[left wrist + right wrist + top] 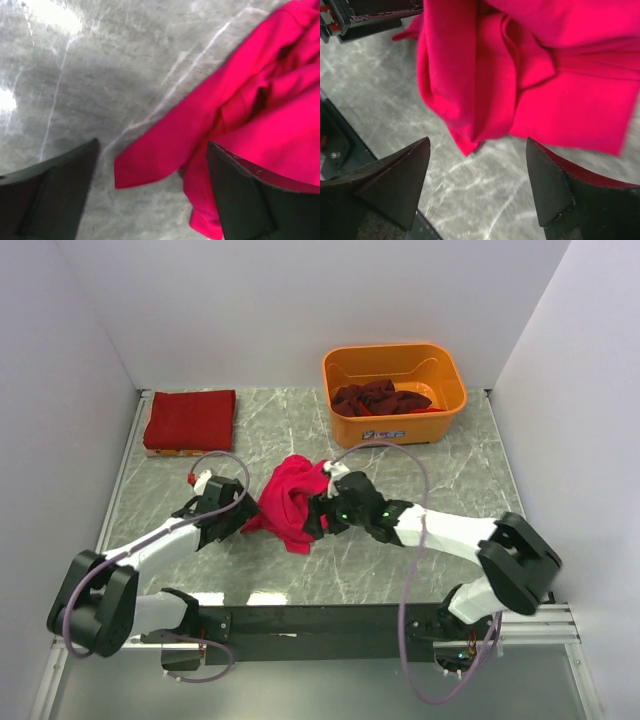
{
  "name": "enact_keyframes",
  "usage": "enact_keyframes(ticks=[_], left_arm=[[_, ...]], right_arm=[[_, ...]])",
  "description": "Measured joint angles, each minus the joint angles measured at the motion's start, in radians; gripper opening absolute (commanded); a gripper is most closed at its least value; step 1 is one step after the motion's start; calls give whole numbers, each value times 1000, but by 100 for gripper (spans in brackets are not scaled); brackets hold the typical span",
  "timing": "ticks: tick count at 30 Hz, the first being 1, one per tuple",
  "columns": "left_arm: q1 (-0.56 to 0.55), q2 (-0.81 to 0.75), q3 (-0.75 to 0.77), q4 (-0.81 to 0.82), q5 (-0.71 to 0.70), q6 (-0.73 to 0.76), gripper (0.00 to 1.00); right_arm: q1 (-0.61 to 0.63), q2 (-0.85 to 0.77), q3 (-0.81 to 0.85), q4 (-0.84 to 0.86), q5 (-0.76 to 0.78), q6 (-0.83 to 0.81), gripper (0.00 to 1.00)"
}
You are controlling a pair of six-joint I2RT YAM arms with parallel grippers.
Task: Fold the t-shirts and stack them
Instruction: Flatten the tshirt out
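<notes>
- Nearest, a black rail runs along the near edge of the marble-patterned table, with both arm bases bolted to it.
- At the far left corner lies a folded red t-shirt, a flat, neat rectangle, well apart from everything else.
- Left of the table's middle, the left gripper sits low over the tabletop with its jaws spread wide and clamping nothing. A pointed corner of cloth lies on the table between its fingers.
- At the middle lies the pink-red t-shirt, crumpled in a loose heap on the bare table between the two grippers.
- Just right of that heap, the right gripper faces the heap's bunched folds. Its jaws are also wide apart and grip nothing.
- At the far right stands an orange tub. Inside it, dark maroon t-shirts lie crumpled in a low pile, with a strip of brighter red showing at the pile's right edge.
</notes>
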Motion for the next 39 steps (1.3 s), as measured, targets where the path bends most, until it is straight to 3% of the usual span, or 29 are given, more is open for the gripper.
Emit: enact_keyframes(ticks=[5,7,9,10,11,12,15,23,34,39], left_arm=[[2,69,6,81,10,7,84],[3,93,11,109,12,7,70],[5,122,14,140,23,8,60],[5,134,15,155,31,11,49],[5,145,15,169,39,13,43],[5,158,15,176,48,14,27],[5,179,15,177,58,11,1],[4,161,29,123,21,14,1],[4,-186,29,-45,-176,2,1],[4,-299,72,-132,-288,-16,1]], right_arm=[[38,131,75,8,0,-11,75],[50,156,95,20,0,-12,68],[59,171,110,31,0,-12,50],[62,180,117,40,0,-9,34],[64,190,122,51,0,-10,11],[65,197,123,61,-1,-9,6],[68,206,123,65,0,18,0],[68,108,84,58,98,12,0],[58,-270,47,-131,570,-40,0],[-44,-366,50,-235,728,-65,0]])
